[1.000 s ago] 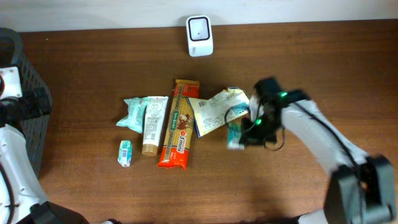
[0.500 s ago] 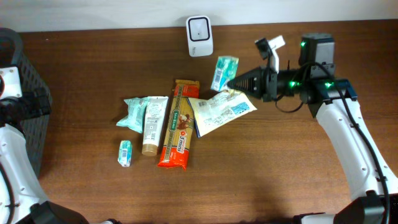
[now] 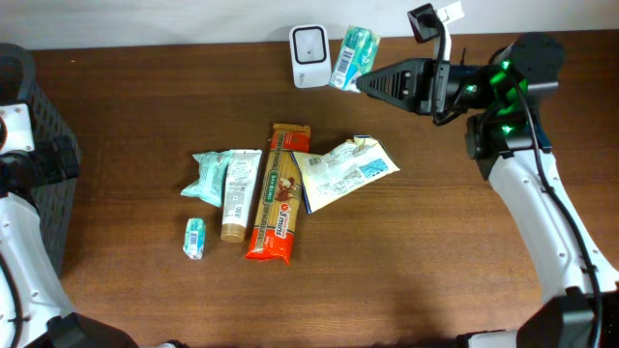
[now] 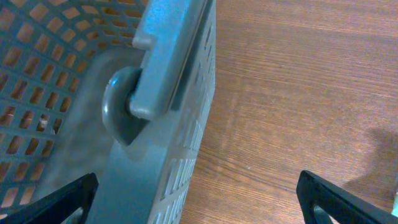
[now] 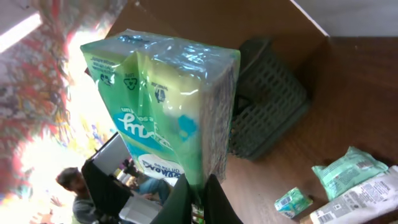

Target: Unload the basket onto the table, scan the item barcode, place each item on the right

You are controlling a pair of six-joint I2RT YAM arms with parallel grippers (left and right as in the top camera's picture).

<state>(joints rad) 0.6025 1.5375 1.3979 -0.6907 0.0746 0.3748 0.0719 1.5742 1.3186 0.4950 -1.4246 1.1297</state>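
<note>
Right tool (image 3: pixel 361 83) horizontal, packet (image 3: pixel 350 56) beside scanner (image 3: pixel 310 43)

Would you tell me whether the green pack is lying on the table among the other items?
No, the right gripper holds the green pack raised off the table, close to the white scanner.

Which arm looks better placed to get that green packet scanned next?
The right arm: its jaws are shut on the green packet, held in the air just beside the white scanner. The left arm sits far off by the grey basket, jaws open and empty.
</note>
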